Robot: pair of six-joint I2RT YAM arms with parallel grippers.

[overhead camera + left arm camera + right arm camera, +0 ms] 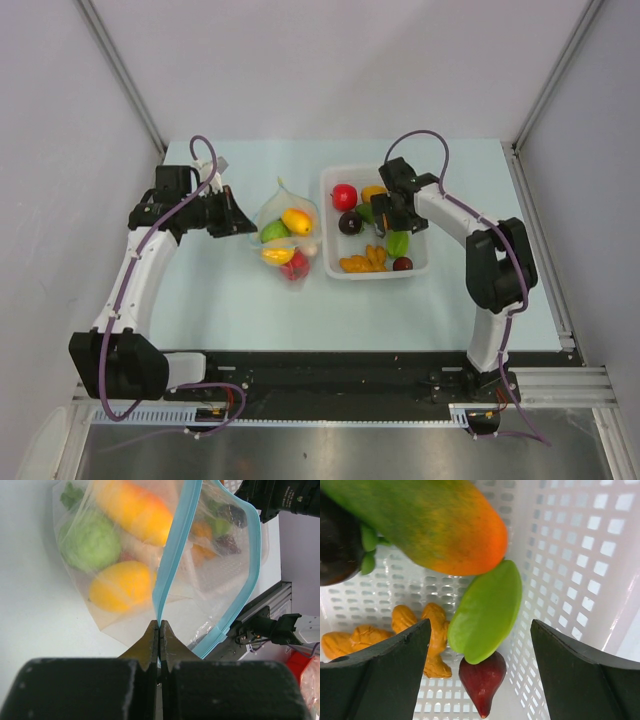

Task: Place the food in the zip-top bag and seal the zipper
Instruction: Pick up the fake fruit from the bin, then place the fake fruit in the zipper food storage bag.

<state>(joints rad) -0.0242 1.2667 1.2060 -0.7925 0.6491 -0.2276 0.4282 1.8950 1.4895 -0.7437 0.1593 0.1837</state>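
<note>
Table (pixel 200 300): pale blue-green, carrying the bag left of centre and the basket just right of it.
Left hand (pixel 238 218) (pixel 159 627): fingers pressed flat together, pinching the zipper at the bag's left end.
Zipper (pixel 172 560): thin teal-blue strip. One side runs straight up from the pinch and the other bows away to the right, so the mouth gapes.
Zip-top bag (pixel 285 238) (pixel 212 587): clear, crinkly plastic, bulging, lying on the table between the left hand and the basket.
Food in the bag: a pale green piece (pixel 274 231) (pixel 90 542), a yellow-orange mango (pixel 297 220) (pixel 132 507), a yellow lemon (pixel 278 255) (pixel 120 585) and a red piece (pixel 295 267) at the near end, all glossy.
Basket (pixel 570 540): white, rectangular, with perforated walls.
Food in the basket: red apple (pixel 344 196), dark purple fruit (pixel 350 223) (pixel 335 545), green-to-orange mango (pixel 435 525), knobbly orange pieces (pixel 365 262) (pixel 410 630), flat green pod (pixel 398 243) (pixel 487 612), small dark red piece (pixel 403 264) (pixel 482 682).
Right hand (pixel 385 225) (pixel 480 625): fingers spread wide, gripping nothing, inside the basket above the green pod, which shows between the fingers with a gap on each side.
</note>
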